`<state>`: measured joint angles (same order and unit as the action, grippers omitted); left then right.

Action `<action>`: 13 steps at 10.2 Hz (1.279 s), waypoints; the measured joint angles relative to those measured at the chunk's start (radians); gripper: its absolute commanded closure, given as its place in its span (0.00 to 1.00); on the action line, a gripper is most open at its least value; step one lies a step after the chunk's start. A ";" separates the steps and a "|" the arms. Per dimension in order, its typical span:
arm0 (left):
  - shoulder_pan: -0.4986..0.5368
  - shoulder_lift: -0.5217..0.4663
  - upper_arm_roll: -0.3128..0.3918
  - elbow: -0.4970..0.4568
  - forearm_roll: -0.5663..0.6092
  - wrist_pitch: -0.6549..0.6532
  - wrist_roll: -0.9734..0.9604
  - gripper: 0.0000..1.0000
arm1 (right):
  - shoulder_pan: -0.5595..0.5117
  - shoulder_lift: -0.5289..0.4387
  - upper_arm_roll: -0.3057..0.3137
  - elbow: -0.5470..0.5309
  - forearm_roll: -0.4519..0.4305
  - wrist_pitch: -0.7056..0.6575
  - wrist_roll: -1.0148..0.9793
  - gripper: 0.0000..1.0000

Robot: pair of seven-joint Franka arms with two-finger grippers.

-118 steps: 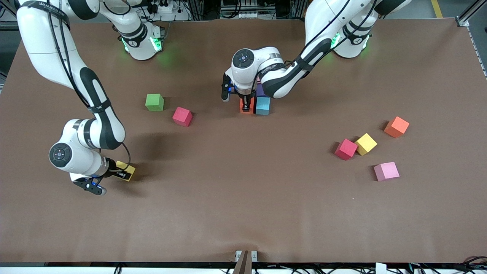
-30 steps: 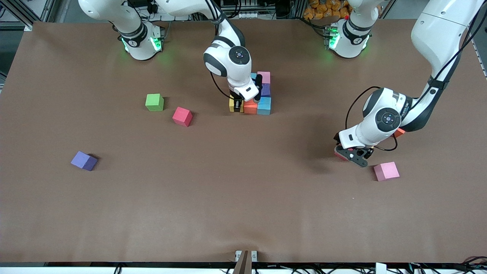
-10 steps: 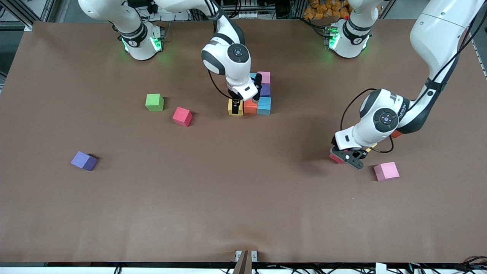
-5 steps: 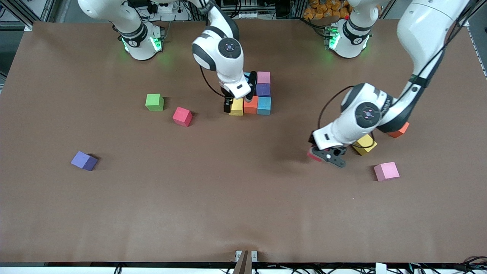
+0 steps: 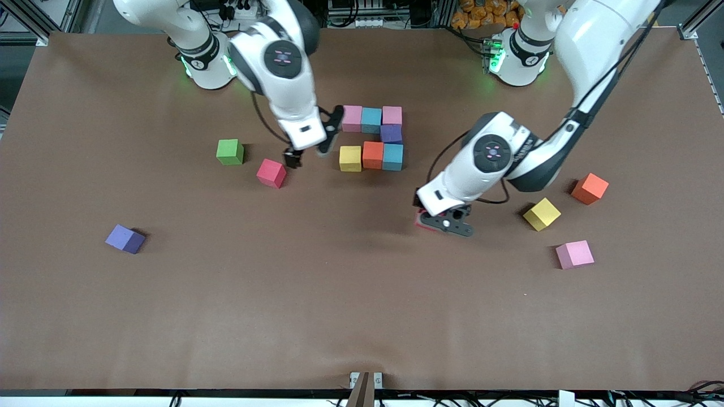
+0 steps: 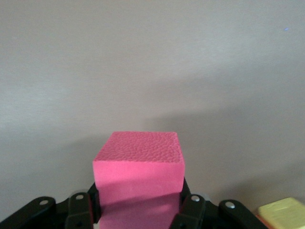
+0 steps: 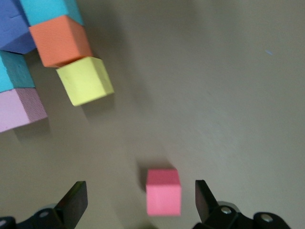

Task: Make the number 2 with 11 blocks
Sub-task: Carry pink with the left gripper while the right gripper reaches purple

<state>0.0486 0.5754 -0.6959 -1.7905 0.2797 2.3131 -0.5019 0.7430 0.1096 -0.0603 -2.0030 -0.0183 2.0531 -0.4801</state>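
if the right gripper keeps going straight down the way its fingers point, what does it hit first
Probably the loose red block: the open right gripper looks roughly lined up over it in the right wrist view, though depth is unclear.

You get even, bright overhead light on the matte brown surface [image 5: 362, 294], with soft shadows under both arms. Green glow marks the arm bases. Your right wrist view is motion-blurred; the left wrist view is sharp.
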 measured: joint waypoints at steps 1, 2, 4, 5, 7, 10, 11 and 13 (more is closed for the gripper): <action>-0.045 0.024 0.001 0.030 0.000 0.000 -0.083 0.50 | -0.048 -0.036 -0.001 -0.001 0.000 -0.020 0.000 0.00; -0.092 0.046 0.005 0.053 0.000 0.000 -0.166 0.50 | -0.092 -0.064 -0.002 -0.003 0.000 -0.031 0.001 0.00; -0.205 0.075 0.051 0.091 0.000 0.000 -0.299 0.50 | -0.190 -0.094 -0.004 -0.006 0.000 -0.032 0.014 0.00; -0.269 0.083 0.093 0.110 0.000 0.000 -0.353 0.50 | -0.238 -0.098 -0.005 -0.006 0.000 -0.027 0.038 0.00; -0.398 0.099 0.178 0.151 0.000 0.000 -0.449 0.50 | -0.324 -0.098 -0.006 -0.002 0.001 -0.013 0.143 0.00; -0.502 0.152 0.221 0.203 0.000 0.000 -0.536 0.50 | -0.452 -0.075 -0.007 0.037 0.001 -0.001 0.361 0.00; -0.513 0.163 0.222 0.210 0.000 0.000 -0.539 0.50 | -0.503 -0.050 -0.007 0.057 0.001 0.005 0.417 0.00; -0.533 0.172 0.223 0.214 0.000 -0.001 -0.545 0.49 | -0.630 0.018 -0.008 0.106 0.001 0.018 0.468 0.00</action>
<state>-0.4845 0.7471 -0.4728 -1.5765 0.2796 2.3124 -1.0465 0.1126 0.1277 -0.0684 -1.8975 -0.0174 2.0716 -0.0118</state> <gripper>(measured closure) 0.414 0.000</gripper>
